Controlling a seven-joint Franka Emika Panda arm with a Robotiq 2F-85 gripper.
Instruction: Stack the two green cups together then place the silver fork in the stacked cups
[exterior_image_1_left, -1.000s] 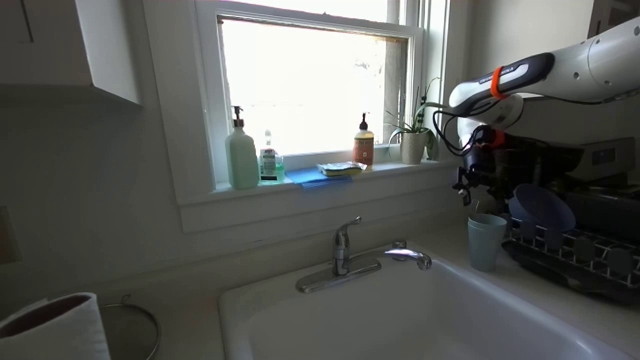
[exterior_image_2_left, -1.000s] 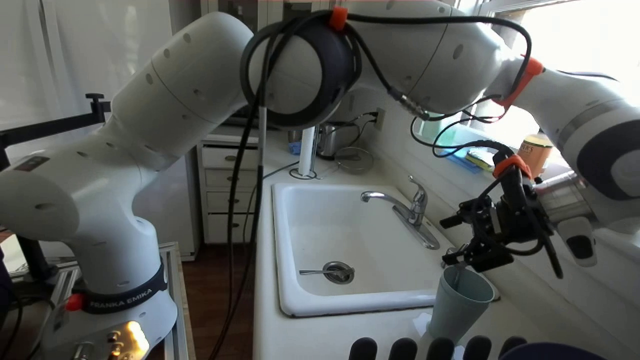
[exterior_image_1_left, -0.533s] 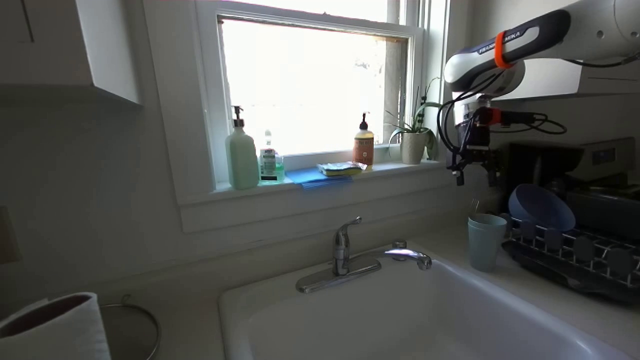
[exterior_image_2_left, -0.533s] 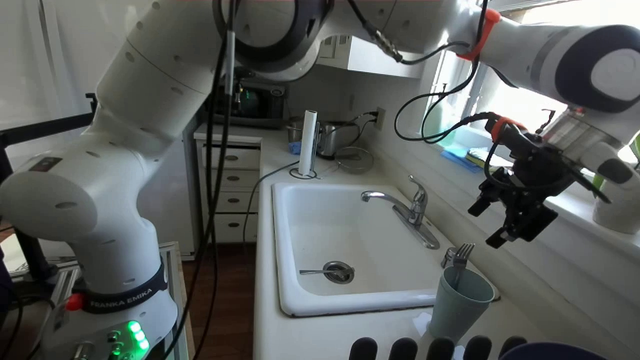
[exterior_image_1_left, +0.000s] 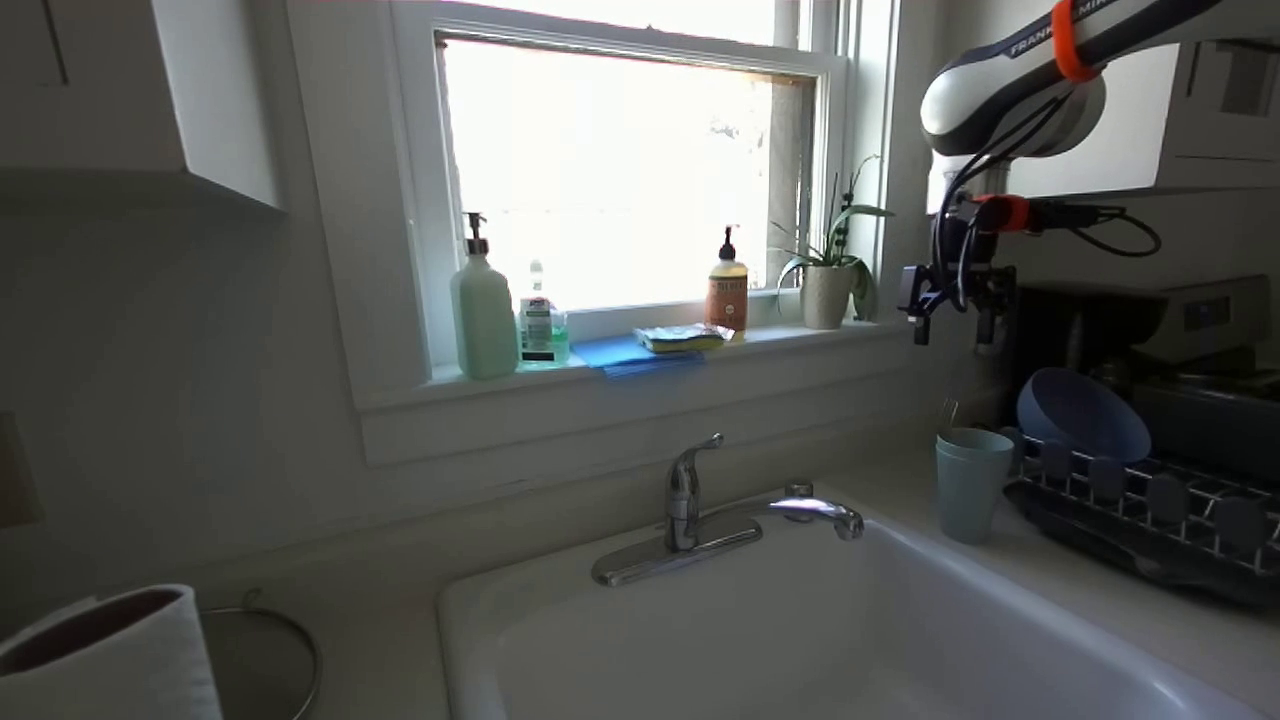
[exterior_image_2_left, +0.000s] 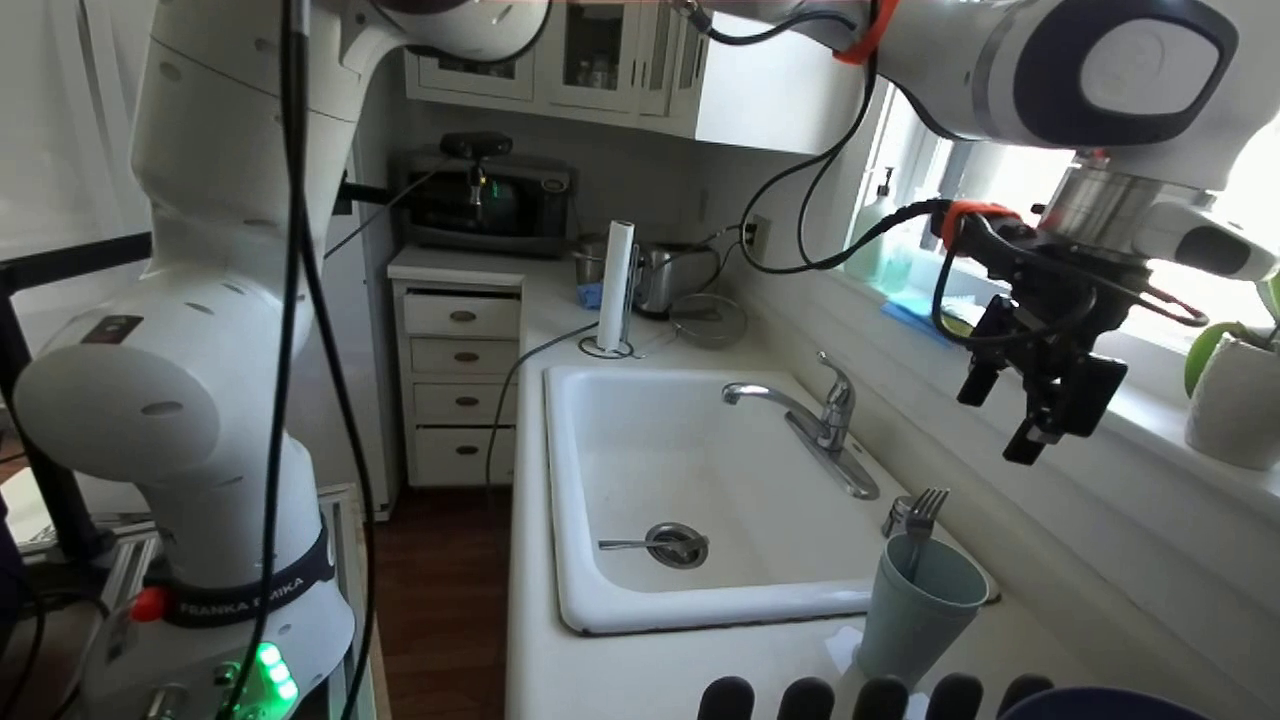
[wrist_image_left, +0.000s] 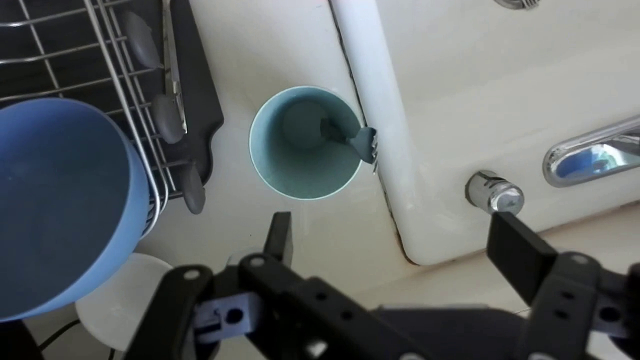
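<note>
Cups (exterior_image_1_left: 972, 495): nested one in the other, by my reading of an exterior view, and upright on the worktop (exterior_image_2_left: 620, 675) beside the sink (exterior_image_2_left: 700, 602)
Fork (exterior_image_2_left: 919, 533): standing head up in the cups, leaning toward the sink
Pincer (wrist_image_left: 392, 235): spread wide, nothing in it, hanging higher than the cups and apart from them
Arm (exterior_image_1_left: 1010, 95), step: I judge stacking and placing both done, with only the retreat left
Arm, next: I'd raise it straight up, well clear of the fork, so nothing tips

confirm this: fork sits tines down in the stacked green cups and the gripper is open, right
Not quite: an exterior view shows the fork with tines up, not down, in the stacked green cups. The gripper is indeed open.
</note>
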